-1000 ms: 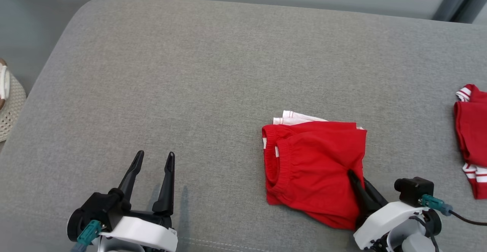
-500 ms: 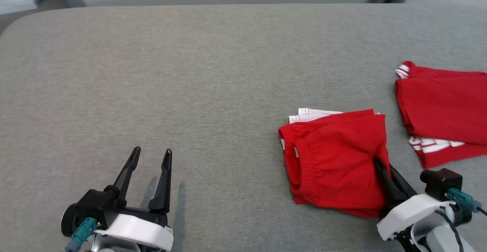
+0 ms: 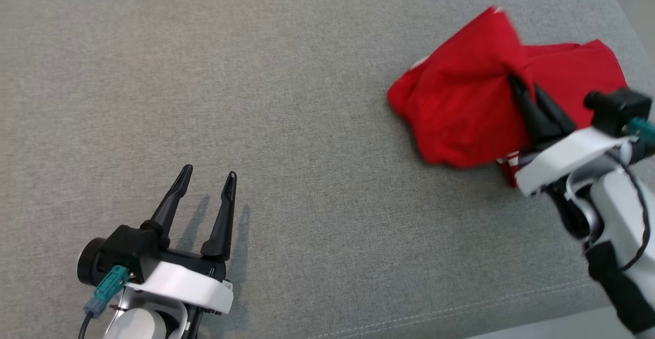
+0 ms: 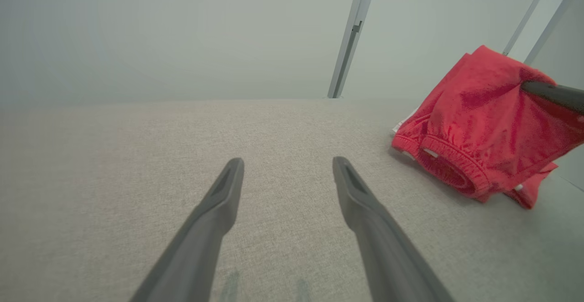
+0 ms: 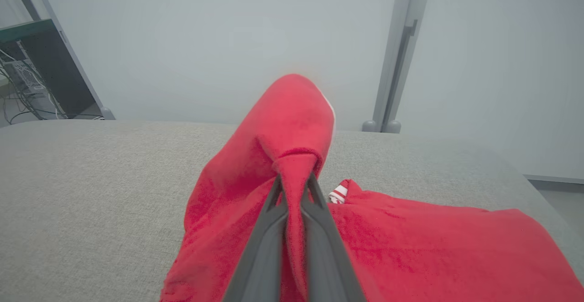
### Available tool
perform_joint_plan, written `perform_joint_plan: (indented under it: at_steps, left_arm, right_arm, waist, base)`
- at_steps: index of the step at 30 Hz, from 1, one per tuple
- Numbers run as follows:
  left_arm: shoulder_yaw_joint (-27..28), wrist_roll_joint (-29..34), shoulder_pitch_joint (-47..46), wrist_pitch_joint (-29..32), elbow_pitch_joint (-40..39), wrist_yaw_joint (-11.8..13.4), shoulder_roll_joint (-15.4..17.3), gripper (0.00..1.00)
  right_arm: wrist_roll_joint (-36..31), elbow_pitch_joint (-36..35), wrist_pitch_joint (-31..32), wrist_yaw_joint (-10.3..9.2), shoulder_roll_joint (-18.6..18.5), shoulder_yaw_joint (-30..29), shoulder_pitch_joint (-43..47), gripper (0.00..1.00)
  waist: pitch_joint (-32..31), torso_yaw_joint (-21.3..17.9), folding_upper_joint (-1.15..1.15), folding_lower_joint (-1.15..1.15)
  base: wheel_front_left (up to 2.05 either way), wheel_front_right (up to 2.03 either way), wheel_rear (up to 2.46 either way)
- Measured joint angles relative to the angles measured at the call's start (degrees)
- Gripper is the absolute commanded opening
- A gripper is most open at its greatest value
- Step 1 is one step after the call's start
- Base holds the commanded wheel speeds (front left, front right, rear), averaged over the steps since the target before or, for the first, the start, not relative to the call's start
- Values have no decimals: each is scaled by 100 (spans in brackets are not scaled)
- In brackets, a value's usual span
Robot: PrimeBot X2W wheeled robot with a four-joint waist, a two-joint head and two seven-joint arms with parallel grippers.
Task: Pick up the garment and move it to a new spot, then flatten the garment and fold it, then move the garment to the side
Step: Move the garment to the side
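Your right tool (image 3: 522, 82) is clenched on the red garment (image 3: 460, 98), held up over a second red piece (image 3: 588, 67) at the right end of the grey fabric worktop (image 3: 286, 98). Left tool (image 3: 210, 171) is released, empty, low over the fabric. Pale wall (image 5: 205, 42) and metal post (image 5: 397, 51) stand behind.

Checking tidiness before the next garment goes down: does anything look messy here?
Yes. The red garment, pinched by the right gripper, hangs bunched in a peak, not flat, and partly overlaps a striped garment lying beneath it.
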Motion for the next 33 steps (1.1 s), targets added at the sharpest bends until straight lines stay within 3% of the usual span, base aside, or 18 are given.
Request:
perform_joint_plan:
  at_steps: [12, 16, 17, 18, 19, 23, 27, 29, 33]
  left_arm:
    - [-145, 155, -346, 155, -163, -65, 80, 100]
    - [-142, 205, -473, 257, -266, -68, 196, 100]
    - [-141, 205, -491, 260, -302, -69, 214, 100]
    - [-140, 207, -509, 282, -322, -71, 232, 100]
    - [-142, 213, -570, 300, -343, -73, 275, 100]
    - [-133, 213, -612, 301, -347, -73, 307, 100]
    - [-70, 204, -610, 297, -337, -71, 326, 100]
    - [-31, 202, -605, 287, -334, -64, 345, 100]
    - [56, 174, -531, 199, -325, -11, 357, 100]
  right_arm:
    - [354, 1412, 103, 1, -635, -181, -1051, 0]
    - [511, 1847, 109, 1, -649, -165, -1182, 0]
    - [526, 1983, 115, 1, -632, -165, -1219, 3]
    - [526, 2130, 111, 1, -619, -174, -1263, 45]
    - [563, 2476, 97, 1, -578, -247, -1362, 100]
    - [564, 2938, -96, 1, -557, -348, -1436, 100]
    - [545, 2962, -218, 1, -521, -448, -1451, 100]
    - [534, 2630, -258, 1, -558, -665, -1379, 100]
    - [209, 1245, -268, 1, -624, -1494, -887, 100]
  waist:
    - [564, -211, 0, 0]
    - [819, -233, 0, 0]
    - [883, -237, 0, 0]
    - [946, -241, 0, 0]
    - [1057, -240, 0, 0]
    - [1138, -153, 0, 0]
    - [1051, -106, 0, 0]
    - [967, -96, 0, 0]
    - [724, -69, 0, 0]
  base:
    - [0, 0, 0]
    - [0, 0, 0]
    - [0, 0, 0]
    - [0, 0, 0]
    - [0, 0, 0]
    - [0, 0, 0]
    - [0, 0, 0]
    - [0, 0, 0]
    - [0, 0, 0]
